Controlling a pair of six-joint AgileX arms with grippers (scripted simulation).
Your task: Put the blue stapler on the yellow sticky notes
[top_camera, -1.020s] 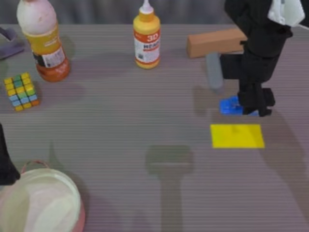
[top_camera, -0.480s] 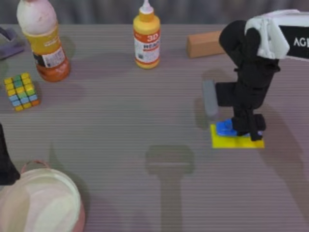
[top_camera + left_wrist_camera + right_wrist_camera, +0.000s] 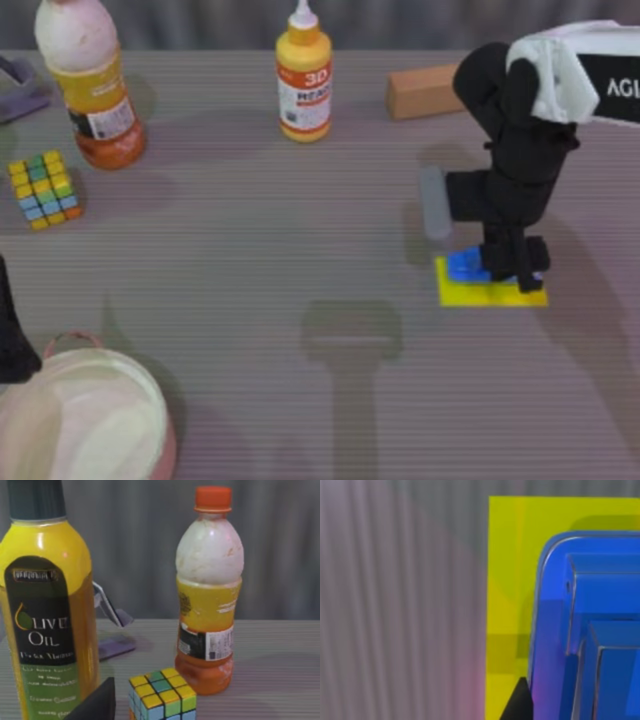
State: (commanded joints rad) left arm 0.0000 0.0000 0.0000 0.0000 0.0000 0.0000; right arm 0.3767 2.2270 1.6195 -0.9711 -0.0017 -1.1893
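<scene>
Nearest you, at about 8 o'clock on the table, a pink-rimmed bowl [image 3: 85, 420] sits beside your parked left gripper [image 3: 12, 340], a dark shape at the 9 o'clock edge; you cannot tell how its fingers stand.

Further in, at 3 o'clock, your right gripper [image 3: 515, 272] is down over the yellow sticky notes [image 3: 490, 295], and the blue stapler [image 3: 466, 265] lies over the pad's upper left part. The wrist view shows blue body over yellow, but whether the jaws clamp it is not visible. Judge the placing as nearly done.

Watch the release: the stapler sits toward the pad's 10 o'clock corner, so a sideways drag on withdrawal could push it off the edge. A lift with the fingers not fully parted could carry it away again.

Farthest off, from 10 to 1 o'clock: a puzzle cube [image 3: 44, 189], an orange bottle [image 3: 92, 85], a glue bottle [image 3: 303, 75] and a tan block [image 3: 428, 91], all well apart from the work.
</scene>
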